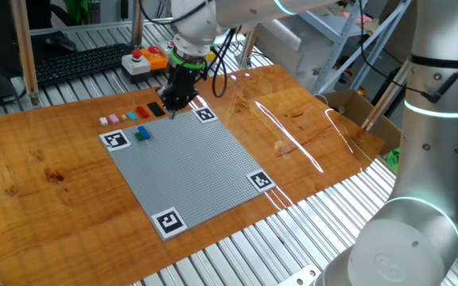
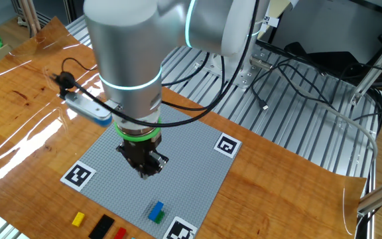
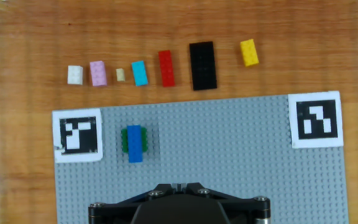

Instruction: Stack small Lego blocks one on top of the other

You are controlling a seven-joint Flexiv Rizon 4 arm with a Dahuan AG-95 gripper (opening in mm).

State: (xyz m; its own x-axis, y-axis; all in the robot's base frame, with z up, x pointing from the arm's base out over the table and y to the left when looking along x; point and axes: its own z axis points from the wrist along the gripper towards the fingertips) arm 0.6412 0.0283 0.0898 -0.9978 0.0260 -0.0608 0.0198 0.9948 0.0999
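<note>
Blue on green [image 3: 134,142] — one pair already sits stacked on the grey baseplate [image 3: 229,155], pressed onto studs so it stays put. Loose bricks [image 3: 166,68] lie in a row on the wooden counter [image 3: 30,137], within reach. The tool [image 2: 145,166] hovers, seemingly closed and empty.

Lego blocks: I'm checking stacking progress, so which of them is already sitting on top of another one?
The blue block lies on the green block on the grey baseplate. The others, from white to yellow, lie singly on the wood.
</note>
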